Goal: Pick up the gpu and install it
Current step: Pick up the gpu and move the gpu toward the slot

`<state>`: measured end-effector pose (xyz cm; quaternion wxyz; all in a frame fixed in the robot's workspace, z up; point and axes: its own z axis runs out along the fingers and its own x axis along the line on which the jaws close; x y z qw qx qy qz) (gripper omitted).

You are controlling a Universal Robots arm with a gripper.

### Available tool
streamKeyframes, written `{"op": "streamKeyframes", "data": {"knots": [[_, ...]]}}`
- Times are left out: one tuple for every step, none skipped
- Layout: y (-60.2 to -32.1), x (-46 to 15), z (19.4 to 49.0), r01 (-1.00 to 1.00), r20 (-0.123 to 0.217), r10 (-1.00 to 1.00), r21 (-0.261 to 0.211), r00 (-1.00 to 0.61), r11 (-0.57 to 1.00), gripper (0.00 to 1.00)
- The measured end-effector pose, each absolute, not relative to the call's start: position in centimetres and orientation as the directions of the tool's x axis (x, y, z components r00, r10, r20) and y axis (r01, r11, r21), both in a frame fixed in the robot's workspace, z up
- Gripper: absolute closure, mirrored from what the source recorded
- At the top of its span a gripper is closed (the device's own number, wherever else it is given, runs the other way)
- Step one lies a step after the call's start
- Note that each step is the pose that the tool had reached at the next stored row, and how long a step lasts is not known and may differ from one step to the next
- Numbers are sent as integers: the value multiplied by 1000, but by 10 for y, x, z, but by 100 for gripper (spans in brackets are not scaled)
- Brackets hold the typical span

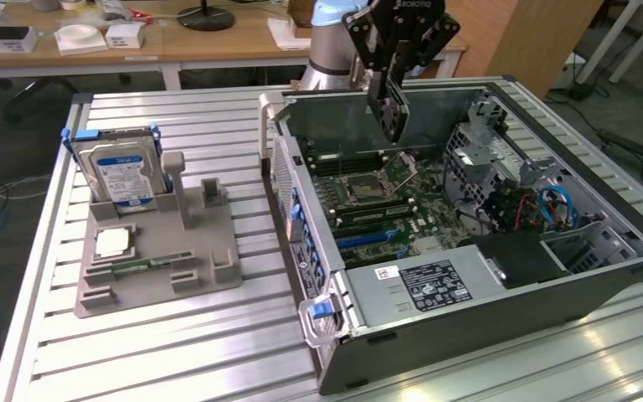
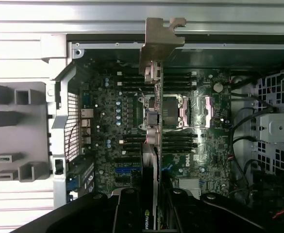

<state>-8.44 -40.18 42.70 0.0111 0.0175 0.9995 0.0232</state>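
Observation:
The gpu (image 1: 395,113), a thin black card, hangs on edge above the motherboard (image 1: 411,205) inside the open computer case (image 1: 623,251). My gripper (image 1: 394,79) is shut on its upper edge, up near the case's far wall. In the wrist view the gpu (image 2: 151,145) runs edge-on down the middle of the picture, its metal bracket (image 2: 159,41) pointing toward the case's rear wall. It hovers over the processor socket (image 2: 173,114) and the memory slots. The gripper's black fingers (image 2: 127,211) clamp the card from both sides.
At the exterior view's left, a grey fixture (image 1: 204,268) holds a blue-labelled hard drive (image 1: 120,172), a processor chip (image 1: 115,241) and a small green memory stick (image 1: 143,266). Drive cages and cables (image 1: 545,205) crowd the case's right side. Desks stand behind the table.

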Motion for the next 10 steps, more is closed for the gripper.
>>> {"op": "streamKeyframes", "data": {"knots": [[-402,-82,427,35,-21,36,47,-999,998,74],[-402,-79,427,36,-21,37,47,-999,998,74],[-402,-77,427,36,-21,37,47,-999,998,74],[-402,-74,427,37,-21,38,47,-999,998,74],[-402,-72,427,37,-21,38,47,-999,998,74],[-402,-69,427,38,-21,39,47,-999,998,74],[-402,-67,427,38,-21,39,47,-999,998,74],[-402,-64,427,38,-21,39,47,-999,998,74],[-402,-61,427,39,-21,40,47,-999,998,74],[-402,-59,427,39,-21,40,47,-999,998,74]]}}
